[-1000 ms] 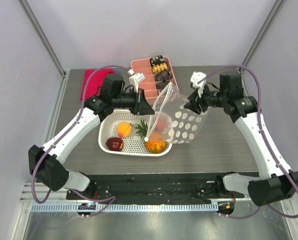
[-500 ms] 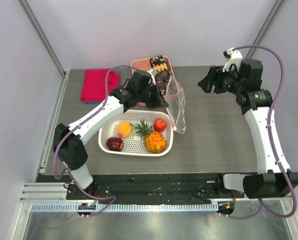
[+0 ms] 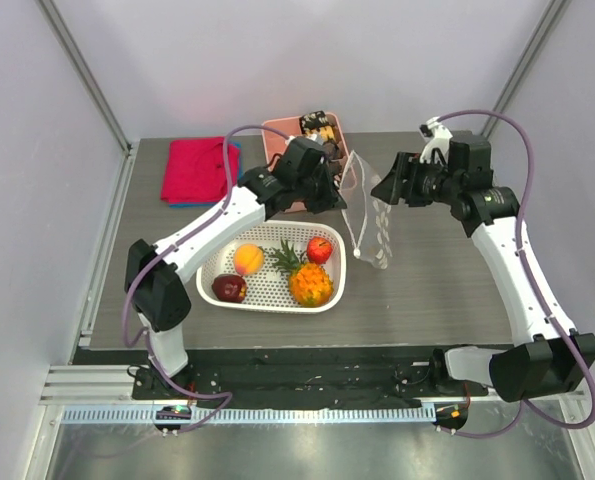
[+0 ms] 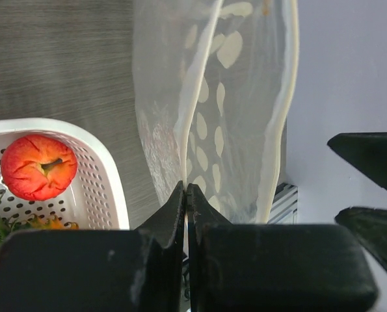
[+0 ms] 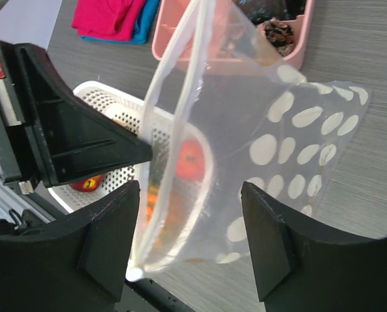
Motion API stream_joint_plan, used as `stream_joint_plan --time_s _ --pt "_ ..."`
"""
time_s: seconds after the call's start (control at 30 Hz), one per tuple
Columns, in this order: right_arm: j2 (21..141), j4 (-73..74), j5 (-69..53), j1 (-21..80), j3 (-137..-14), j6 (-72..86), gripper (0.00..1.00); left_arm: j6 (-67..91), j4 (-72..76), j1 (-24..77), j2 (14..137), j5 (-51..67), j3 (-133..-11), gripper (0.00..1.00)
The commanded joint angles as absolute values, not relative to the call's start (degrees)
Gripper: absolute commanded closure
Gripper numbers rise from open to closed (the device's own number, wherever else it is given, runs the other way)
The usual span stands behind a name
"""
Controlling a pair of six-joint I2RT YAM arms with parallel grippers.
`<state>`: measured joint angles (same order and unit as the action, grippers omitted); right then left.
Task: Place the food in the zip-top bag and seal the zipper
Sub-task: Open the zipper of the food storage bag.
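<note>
Four fruits (image 3: pixel 311 285) fill the basket (image 3: pixel 262 290); left claw (image 4: pixel 186 195) pinches the bag (image 4: pixel 239 117), right claw (image 3: pixel 385 188) gapes.

Left claw (image 3: pixel 331 196) holds zip-top bag (image 3: pixel 365 212) upright beside basket (image 3: pixel 205 268).

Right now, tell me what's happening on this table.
The left pincer is shut on the rim of the dotted bag, holding it up beside the basket. The right pincer is open at the bag's other side, gripping nothing. The peach, dark apple, red apple and pineapple lie in the basket, none bagged yet.
</note>
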<state>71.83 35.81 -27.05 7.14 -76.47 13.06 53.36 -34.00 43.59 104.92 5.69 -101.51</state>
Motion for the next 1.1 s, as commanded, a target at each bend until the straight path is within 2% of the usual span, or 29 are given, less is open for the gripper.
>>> stream_joint_plan --time_s 0.0,0.17,0.3,0.4,0.47,0.5,0.67,0.8,0.87,0.9,0.97,1.0,1.07 --pt "71.10 35.07 -24.87 9.84 -76.90 13.45 0.31 53.44 -33.58 44.56 105.21 3.25 -103.71 1.00" --pt "72.86 34.89 -24.79 12.04 -76.73 13.54 0.36 53.44 -33.05 45.09 105.64 3.60 -104.41 1.00" --pt "74.88 35.24 -21.99 12.57 -75.50 12.48 0.47 53.35 -32.70 45.18 105.56 3.95 -104.85 1.00" --pt "75.41 35.33 -20.40 12.57 -75.85 11.69 0.51 53.26 -32.61 45.17 105.12 4.31 -104.59 1.00" --pt "75.76 35.68 -19.34 12.48 -76.29 11.60 0.59 53.00 -32.61 45.18 104.86 4.39 -104.07 1.00" --pt "75.67 35.94 -18.73 12.48 -76.72 11.34 0.70 52.48 -32.87 45.09 104.51 4.31 -103.80 1.00" --pt "73.66 38.84 -15.47 12.31 -77.26 9.58 0.99 51.33 -33.22 43.34 102.49 4.91 -100.12 1.00" --pt "71.81 41.13 -15.91 10.64 -76.90 8.97 0.99 50.45 -31.38 40.26 99.94 8.86 -94.58 0.98" --pt "71.28 43.06 -16.78 9.41 -76.90 9.14 0.99 49.75 -28.58 38.76 98.19 12.46 -91.24 0.90" --pt "70.84 43.41 -17.14 9.06 -76.73 9.14 0.99 49.57 -27.87 38.59 97.48 15.61 -90.19 0.72" --pt "70.32 43.68 -18.01 8.70 -76.29 8.97 0.99 48.87 -25.85 38.58 95.81 17.40 -87.29 0.47" --pt "69.70 43.68 -19.06 8.70 -75.68 8.88 0.99 48.87 -23.32 38.58 93.97 17.84 -86.06 0.27" --pt "69.35 43.59 -20.03 8.70 -74.89 9.49 0.99 46.95 -22.50 38.50 91.94 17.67 -84.21 0.11"
